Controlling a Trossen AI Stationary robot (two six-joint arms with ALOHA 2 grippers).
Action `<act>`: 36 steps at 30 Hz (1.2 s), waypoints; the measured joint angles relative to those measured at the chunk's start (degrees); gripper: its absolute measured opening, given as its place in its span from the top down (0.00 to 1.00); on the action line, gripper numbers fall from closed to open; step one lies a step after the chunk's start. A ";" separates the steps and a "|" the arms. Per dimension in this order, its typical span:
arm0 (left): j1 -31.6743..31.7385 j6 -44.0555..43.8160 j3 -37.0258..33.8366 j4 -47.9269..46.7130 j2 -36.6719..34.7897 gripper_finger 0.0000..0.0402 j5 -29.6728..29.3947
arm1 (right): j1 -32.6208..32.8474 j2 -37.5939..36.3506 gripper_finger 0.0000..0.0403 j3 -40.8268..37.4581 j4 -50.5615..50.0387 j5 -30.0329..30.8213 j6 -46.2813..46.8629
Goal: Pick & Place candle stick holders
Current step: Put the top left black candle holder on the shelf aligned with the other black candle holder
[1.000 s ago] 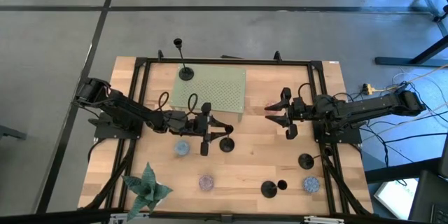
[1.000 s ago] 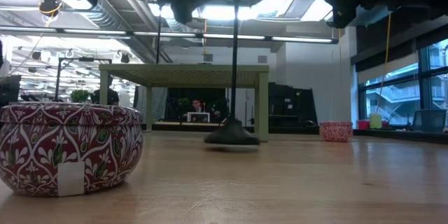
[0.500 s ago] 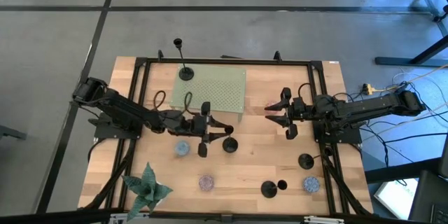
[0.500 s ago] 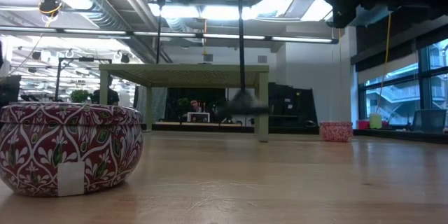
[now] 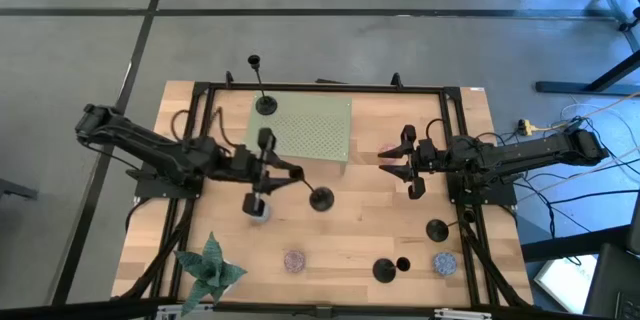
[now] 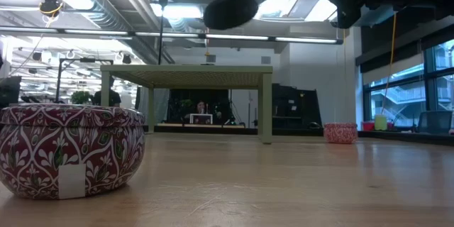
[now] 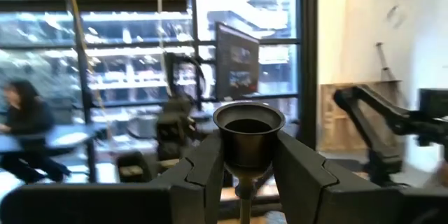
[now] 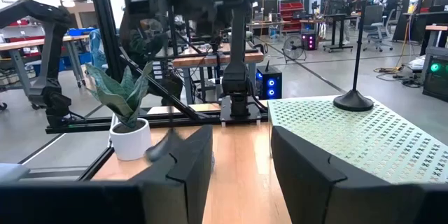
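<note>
Wooden table (image 5: 360, 230) under left tool (image 5: 266, 168) clamping a candlestick holder (image 5: 320, 198); right tool (image 5: 397, 161) part open.

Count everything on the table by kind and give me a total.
candlestick holders: 4 (one lifted in the jaws of the left gripper)
round tins: 4
potted plant: 1
green perforated stand: 1
Total: 10

One holder (image 5: 264, 103) stands on the perforated stand (image 5: 305, 130).
</note>
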 joint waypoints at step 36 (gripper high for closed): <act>26.40 3.83 9.64 -24.71 -7.01 0.74 -11.76 | -0.09 0.01 0.62 0.00 -0.04 0.04 0.09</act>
